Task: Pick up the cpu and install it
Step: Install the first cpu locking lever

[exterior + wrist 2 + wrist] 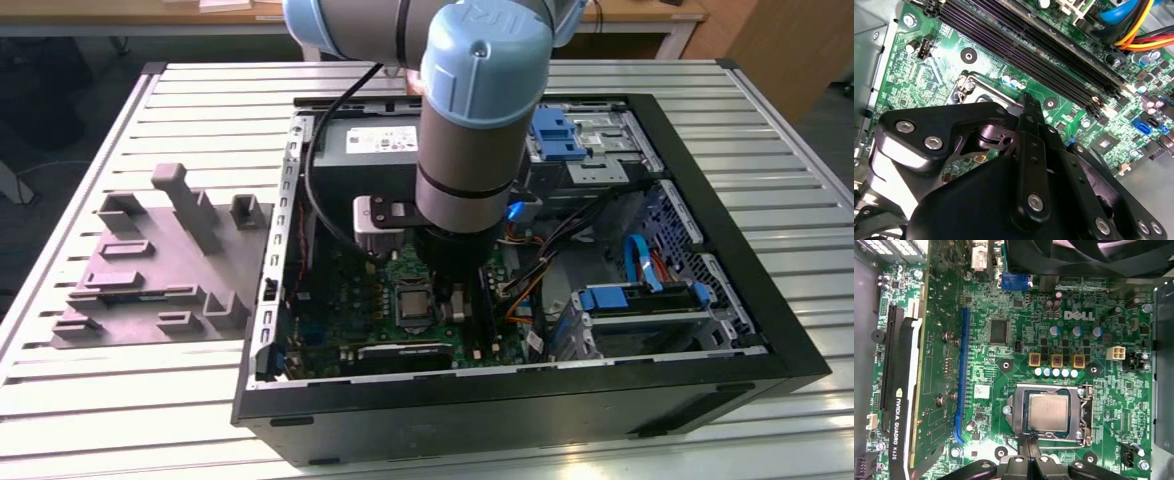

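The arm reaches straight down into the open computer case (694, 330), which lies on its side on the slatted metal counter (120, 400). In the exterior view the claw (457, 300) hangs low over the green motherboard (350, 300), just beside the CPU socket (411, 305).

In the first wrist view the cpu (1048, 412) lies flat inside the square metal-framed socket (1081, 412), its pale silvery top facing up and its edges squared with the frame. The black fingertips (1029, 440) come together to a narrow point at the socket's near edge, just at the chip's rim. They look nearly closed with nothing between them, though whether they touch the chip I cannot tell.

In the second wrist view the claw's black linkage (1029, 165) covers most of the socket, with the memory slots (1054, 55) running beyond it.

A grey moulded tray (147, 270) with upright posts sits on the counter on the exterior view's left of the case, well apart from the claw.
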Robot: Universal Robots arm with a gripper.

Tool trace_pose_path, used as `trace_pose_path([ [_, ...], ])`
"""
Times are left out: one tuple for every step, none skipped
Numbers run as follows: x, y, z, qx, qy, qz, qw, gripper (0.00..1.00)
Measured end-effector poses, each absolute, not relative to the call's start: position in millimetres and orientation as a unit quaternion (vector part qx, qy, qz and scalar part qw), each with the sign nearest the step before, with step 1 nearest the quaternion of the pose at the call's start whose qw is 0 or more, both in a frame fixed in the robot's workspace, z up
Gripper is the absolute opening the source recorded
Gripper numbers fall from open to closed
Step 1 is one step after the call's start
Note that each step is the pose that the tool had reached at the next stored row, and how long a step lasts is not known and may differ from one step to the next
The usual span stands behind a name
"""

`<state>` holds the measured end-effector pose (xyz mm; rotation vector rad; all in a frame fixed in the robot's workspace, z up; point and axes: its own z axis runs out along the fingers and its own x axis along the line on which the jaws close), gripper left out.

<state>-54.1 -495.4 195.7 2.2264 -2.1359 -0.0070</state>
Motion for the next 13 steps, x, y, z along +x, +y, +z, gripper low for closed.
trace_pose_path([
  [-54.2,-495.4,195.1,0.722,-0.691,-0.002,0.028,0.11],
  [-54.2,-495.5,194.7,0.723,-0.69,-0.002,0.028,0.11],
  [-54.2,-495.5,194.4,0.724,-0.69,-0.002,0.028,0.11],
  [-54.2,-495.5,194.2,0.724,-0.689,-0.002,0.028,0.11],
  [-54.2,-495.5,194.1,0.724,-0.689,-0.002,0.028,0.11],
  [-54.2,-495.5,193.8,0.725,-0.689,-0.001,0.027,0.11],
  [-54.3,-495.5,193.5,0.725,-0.688,-0.001,0.027,0.11],
  [-54.3,-495.5,193.1,0.725,-0.688,-0.001,0.027,0.11],
  [-54.3,-495.5,192.7,0.725,-0.688,-0.001,0.027,0.11],
  [-54.5,-495.5,192.2,0.726,-0.688,-0.001,0.027,0.11],
  [-54.6,-495.5,191.9,0.726,-0.687,0.0,0.027,0.11],
  [-54.6,-495.5,191.8,0.726,-0.687,0.0,0.026,0.11],
  [-54.6,-495.5,191.7,0.726,-0.687,0.0,0.026,0.11],
])
